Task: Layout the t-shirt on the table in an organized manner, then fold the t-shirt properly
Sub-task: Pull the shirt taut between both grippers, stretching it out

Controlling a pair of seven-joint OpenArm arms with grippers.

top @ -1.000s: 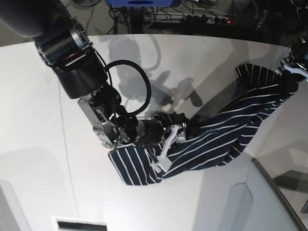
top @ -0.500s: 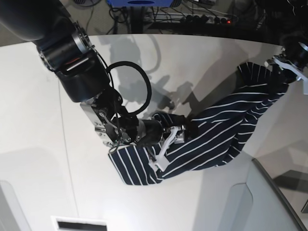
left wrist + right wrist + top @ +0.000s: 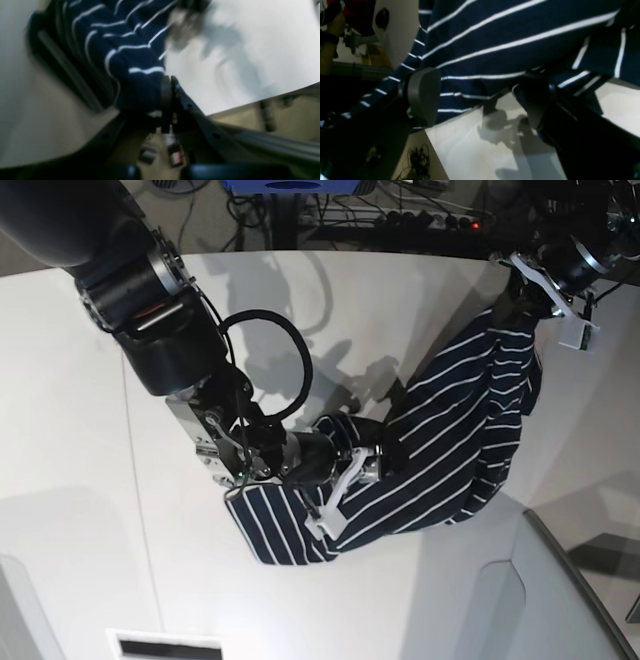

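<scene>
Base view, nearest edge first: raised pale panel (image 3: 560,600) at near right corner, dark slot (image 3: 165,647) at near edge. Just beyond, t-shirt (image 3: 440,450), navy with thin white stripes, bunched into thick band from a flat striped end on the table (image 3: 70,480) mid-worktop, rising toward far right corner. Right arm (image 3: 160,310) reaching down from far left, elbow bent, black cable looped beside the wrist, forearm lying low across the worktop. Right gripper (image 3: 350,480) spread wide over the shirt's lower end, dark fingers (image 3: 335,505) splayed on the cloth; not clamped. Right wrist view: one dark pad (image 3: 423,96) left, other jaw far right, striped cloth draped across the gap and bare white table beneath. Farther off, left gripper (image 3: 545,285) raised near far right corner, pinched closed on the t-shirt's upper end, cloth hanging down from it. Left wrist view, blurred: jaws pressed together with navy fabric (image 3: 140,92) gathered against them, white worktop behind, curved edge and floor past it. Arm shadows across the far half of the table. Beyond the far edge, dim room, cables (image 3: 420,215) and power strip with red light.
</scene>
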